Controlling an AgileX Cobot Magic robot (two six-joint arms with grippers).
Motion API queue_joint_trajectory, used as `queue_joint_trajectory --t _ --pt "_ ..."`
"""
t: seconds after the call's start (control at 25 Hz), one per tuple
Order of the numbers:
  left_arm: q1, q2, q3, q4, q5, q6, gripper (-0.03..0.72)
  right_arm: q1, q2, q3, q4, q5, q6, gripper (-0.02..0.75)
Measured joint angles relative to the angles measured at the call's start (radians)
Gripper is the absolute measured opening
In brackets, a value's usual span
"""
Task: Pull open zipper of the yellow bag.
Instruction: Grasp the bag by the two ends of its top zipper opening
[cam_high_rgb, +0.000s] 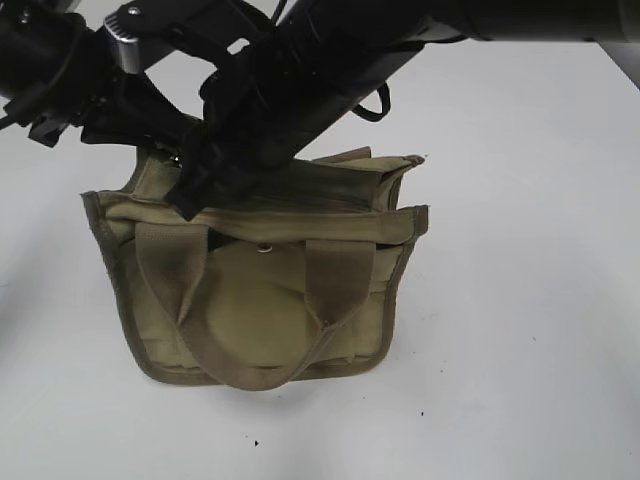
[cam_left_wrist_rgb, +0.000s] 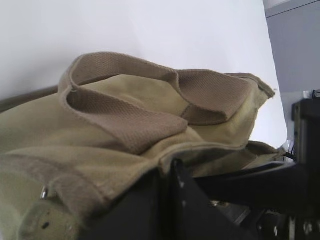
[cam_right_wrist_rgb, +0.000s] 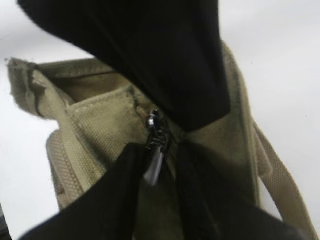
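The white counter (cam_high_rgb: 520, 330) fills the exterior view, and the yellow bag (cam_high_rgb: 260, 320) sits in the middle of the frame, its front face and loop handles toward the camera. Both black arms come in from the top of the frame and meet over the bag's top left.

Along the bag's top edge the zipper (cam_high_rgb: 300, 195) runs left to right, so its long axis lies across the frame; only the stretch to the right of the arms shows there.

The left gripper (cam_left_wrist_rgb: 172, 172) sits at the bottom centre of the left wrist view, its jaws closed against the bag's near top edge; whether cloth is pinched between them I cannot tell.

In the right wrist view the right gripper (cam_right_wrist_rgb: 160, 155) stands at the centre, the small dark pull tab (cam_right_wrist_rgb: 154, 162) hanging between its two jaws, tip downward. The jaws flank it closely; whether they already pinch it is not clear. The right arm is plainly the nearer one, and the pull, I judge, must follow the zipper line toward the right of the exterior frame.
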Motion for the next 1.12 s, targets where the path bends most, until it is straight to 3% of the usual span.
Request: queue_joint_trajectory --t 0.16,0.48,0.68,1.12 --pt "0.002 0.000 0.000 -0.017 0.006 0.001 0.005 0.000 0.001 0.000 -0.003 -0.009 0.004 0.177" --pt "0.008 0.002 0.000 -0.071 0.001 0.002 0.004 0.000 0.001 0.000 -0.004 -0.031 0.027 0.164" --pt "0.008 0.002 0.000 -0.079 0.003 0.004 0.004 -0.002 0.001 0.000 -0.008 -0.032 0.028 0.009" --pt "0.002 0.003 0.001 -0.077 0.031 0.004 0.004 -0.002 -0.021 -0.009 -0.073 0.097 0.054 0.002"
